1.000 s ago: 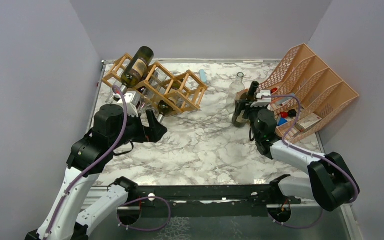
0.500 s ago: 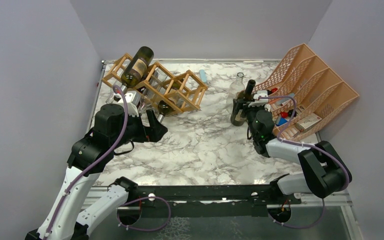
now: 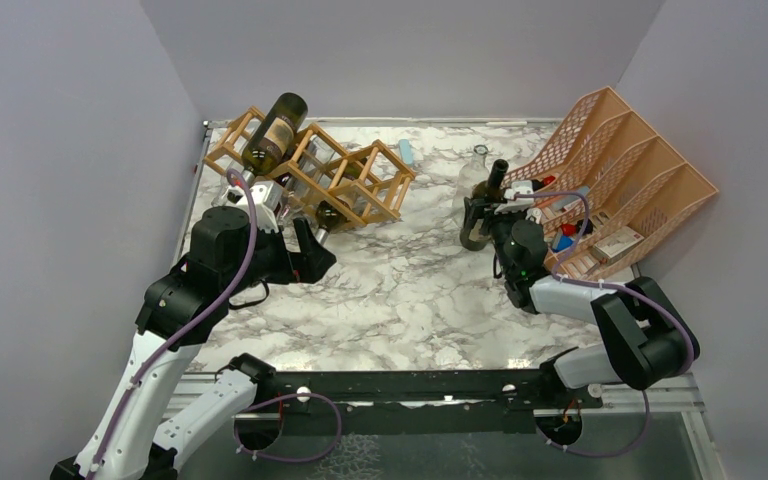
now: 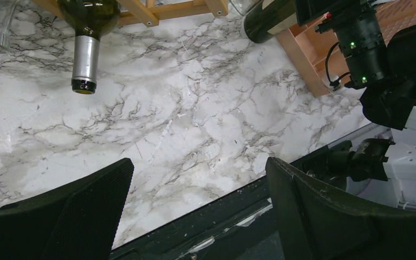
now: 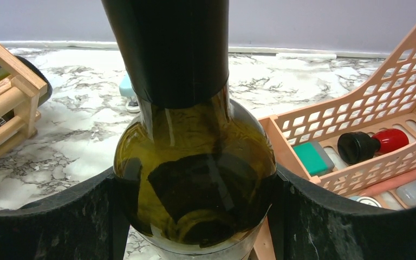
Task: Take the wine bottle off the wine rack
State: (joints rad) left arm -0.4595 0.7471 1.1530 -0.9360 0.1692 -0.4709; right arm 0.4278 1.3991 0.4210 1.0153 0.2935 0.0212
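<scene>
The tan wooden wine rack [image 3: 355, 180] stands at the back left. One dark wine bottle [image 3: 275, 132] lies on top of it, and another [image 4: 88, 32] lies in a lower cell with its neck pointing out over the marble. A third wine bottle [image 3: 487, 205], dark green, is upright off the rack beside the peach organizer. My right gripper [image 3: 492, 218] is shut on its shoulder [image 5: 195, 151], with both pads against the glass. My left gripper [image 3: 305, 252] hangs open in front of the rack; in the wrist view its fingers [image 4: 86, 211] hold nothing.
A peach mesh file organizer [image 3: 630, 170] at the back right holds small items, including a red-and-black one [image 5: 368, 145]. A clear glass bottle [image 3: 475, 168] stands just behind the held bottle. A light blue object [image 3: 406, 152] lies near the rack's right end.
My right arm has carried the held bottle slightly left and away from the organizer, with its elbow drawn in. The left arm has not moved.
</scene>
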